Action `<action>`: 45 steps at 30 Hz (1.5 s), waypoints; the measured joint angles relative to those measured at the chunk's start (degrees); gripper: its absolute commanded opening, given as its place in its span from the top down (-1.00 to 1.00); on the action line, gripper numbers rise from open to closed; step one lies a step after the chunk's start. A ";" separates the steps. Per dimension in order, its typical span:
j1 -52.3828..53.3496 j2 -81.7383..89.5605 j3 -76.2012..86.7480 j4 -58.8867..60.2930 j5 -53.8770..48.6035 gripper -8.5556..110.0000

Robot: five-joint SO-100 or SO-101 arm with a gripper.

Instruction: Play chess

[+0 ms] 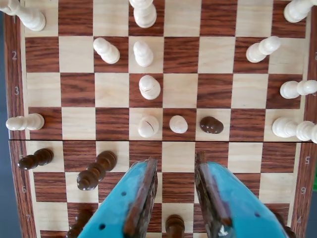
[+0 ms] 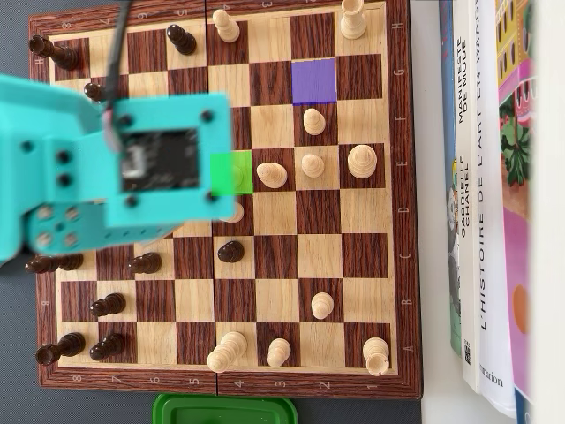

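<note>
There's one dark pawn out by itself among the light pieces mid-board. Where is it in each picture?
Wrist view: the dark pawn sits right of centre, just beyond the open gripper.
Overhead view: the dark pawn sits left of centre, just below the turquoise arm.
Shared landmark: the light pawn up-left of it in the wrist view, up-right in the overhead view.

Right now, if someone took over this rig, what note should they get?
Jaws: open, holding nothing, hanging above the chessboard on the dark pieces' side, aimed at two light pieces just ahead in the wrist view.
Markers: the overhead view shows a green square at the arm's edge and a purple square showing no piece.
Done: no grasp yet.
Left: probably pick a piece and move it, perhaps green to purple; that is a guess.
</note>
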State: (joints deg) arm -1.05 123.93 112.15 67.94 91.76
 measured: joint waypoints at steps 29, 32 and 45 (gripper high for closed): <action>1.76 43.15 33.05 -14.41 0.00 0.64; 1.76 47.64 37.71 -18.54 -0.44 0.64; 1.76 59.68 51.50 -36.56 -4.13 0.64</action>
State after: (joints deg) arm 0.70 183.60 163.65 31.38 87.63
